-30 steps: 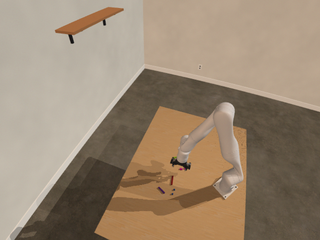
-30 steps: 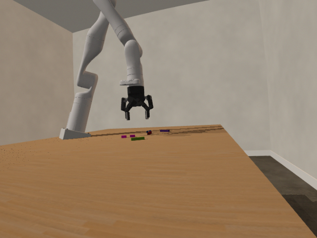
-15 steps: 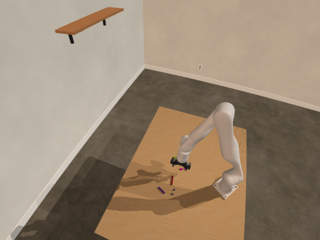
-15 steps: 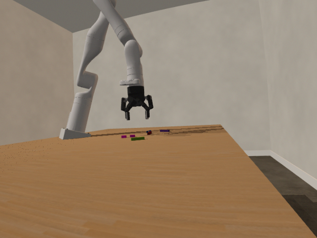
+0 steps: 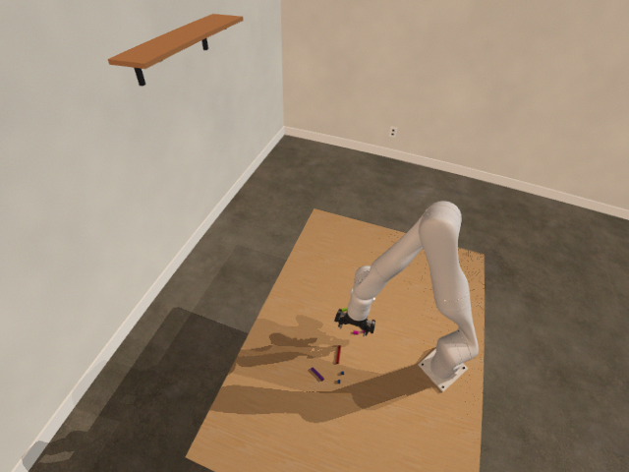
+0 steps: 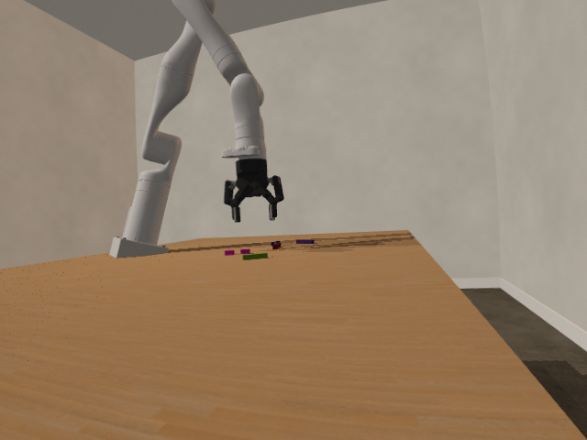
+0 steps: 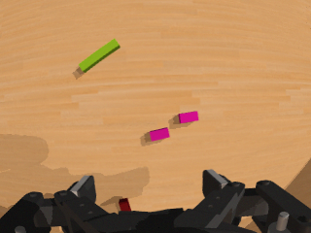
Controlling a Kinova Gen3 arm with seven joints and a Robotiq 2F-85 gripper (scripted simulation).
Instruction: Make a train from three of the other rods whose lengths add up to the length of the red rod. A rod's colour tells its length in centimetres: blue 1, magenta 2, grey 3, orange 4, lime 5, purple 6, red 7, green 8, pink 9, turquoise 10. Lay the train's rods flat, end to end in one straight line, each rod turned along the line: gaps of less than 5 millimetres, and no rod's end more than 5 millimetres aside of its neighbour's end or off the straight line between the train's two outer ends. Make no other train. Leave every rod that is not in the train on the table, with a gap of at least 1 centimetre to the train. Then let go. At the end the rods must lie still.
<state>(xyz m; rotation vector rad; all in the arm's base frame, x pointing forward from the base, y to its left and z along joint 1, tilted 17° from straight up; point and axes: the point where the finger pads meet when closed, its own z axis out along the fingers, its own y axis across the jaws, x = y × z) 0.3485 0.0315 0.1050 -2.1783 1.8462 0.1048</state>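
Observation:
My gripper (image 5: 353,329) (image 6: 254,219) (image 7: 149,185) is open and empty, high above the table. Two magenta rods lie flat, apart and offset sideways: one magenta rod (image 5: 356,332) (image 6: 245,251) (image 7: 159,134) and another magenta rod (image 6: 229,252) (image 7: 189,116). The lime rod (image 5: 344,309) (image 6: 255,257) (image 7: 99,55) lies apart from them, slanted, partly hidden by the gripper in the top view. The red rod (image 5: 337,354) (image 6: 276,246) (image 7: 124,205) is cut off by the gripper in the wrist view. Two small blue rods (image 5: 342,373) (image 5: 338,382) lie apart from each other, near the purple rod (image 5: 316,374) (image 6: 304,241).
The wooden table (image 5: 406,432) (image 6: 284,355) carries the arm's white base (image 5: 442,373) (image 6: 135,248) on the robot side. Shadows of the arm fall across the table around the red and purple rods. A wall shelf (image 5: 177,39) hangs far from the arm.

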